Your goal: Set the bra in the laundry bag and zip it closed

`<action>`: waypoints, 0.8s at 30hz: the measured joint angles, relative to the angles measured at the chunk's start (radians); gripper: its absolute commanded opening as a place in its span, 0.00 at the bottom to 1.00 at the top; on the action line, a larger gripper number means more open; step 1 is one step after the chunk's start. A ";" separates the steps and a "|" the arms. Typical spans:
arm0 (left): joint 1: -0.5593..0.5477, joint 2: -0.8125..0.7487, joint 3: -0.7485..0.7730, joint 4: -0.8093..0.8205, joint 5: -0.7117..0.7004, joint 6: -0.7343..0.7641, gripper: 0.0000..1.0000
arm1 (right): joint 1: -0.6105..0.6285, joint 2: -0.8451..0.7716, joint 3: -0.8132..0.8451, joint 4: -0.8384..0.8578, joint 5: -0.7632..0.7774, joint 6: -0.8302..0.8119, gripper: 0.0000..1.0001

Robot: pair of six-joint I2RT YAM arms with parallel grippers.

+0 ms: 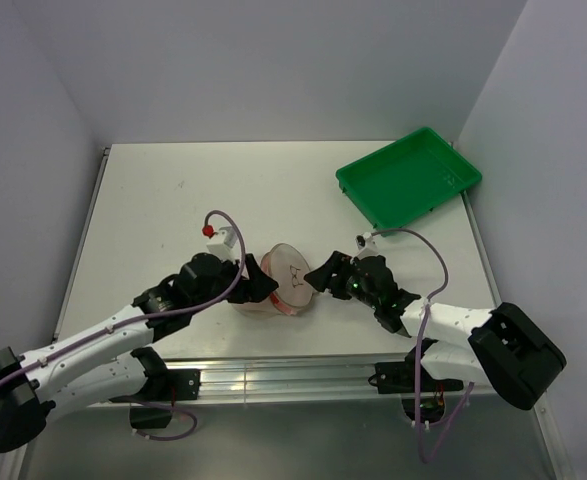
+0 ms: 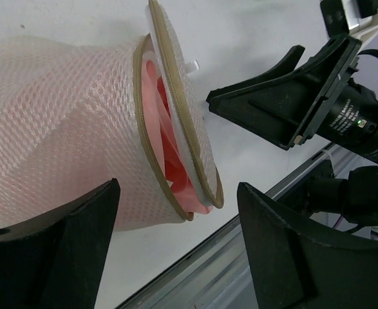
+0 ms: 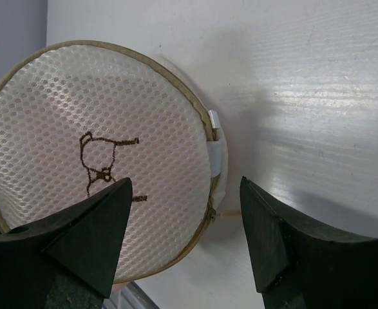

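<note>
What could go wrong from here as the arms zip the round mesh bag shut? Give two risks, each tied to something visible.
1. The salmon-pink padded bra shows through the open tan zip of the round cream mesh laundry bag; closing may snag it.
2. The left gripper and right gripper both have open fingers, holding nothing, so the bag, near the white table's front edge, might slide off when tugged.

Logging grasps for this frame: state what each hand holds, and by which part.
Nothing is held. The left hand and right hand are both open, flanking the laundry bag without clamping it.
</note>
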 measured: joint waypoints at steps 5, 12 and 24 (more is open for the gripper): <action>-0.015 0.062 0.022 0.002 -0.009 0.001 0.55 | 0.000 -0.010 0.000 -0.002 0.000 0.000 0.74; -0.015 0.109 0.042 0.029 -0.013 0.002 0.00 | 0.000 -0.056 0.000 -0.038 0.001 -0.018 0.80; 0.068 -0.050 -0.055 0.209 0.100 -0.051 0.00 | -0.001 -0.305 0.001 -0.154 0.023 -0.026 1.00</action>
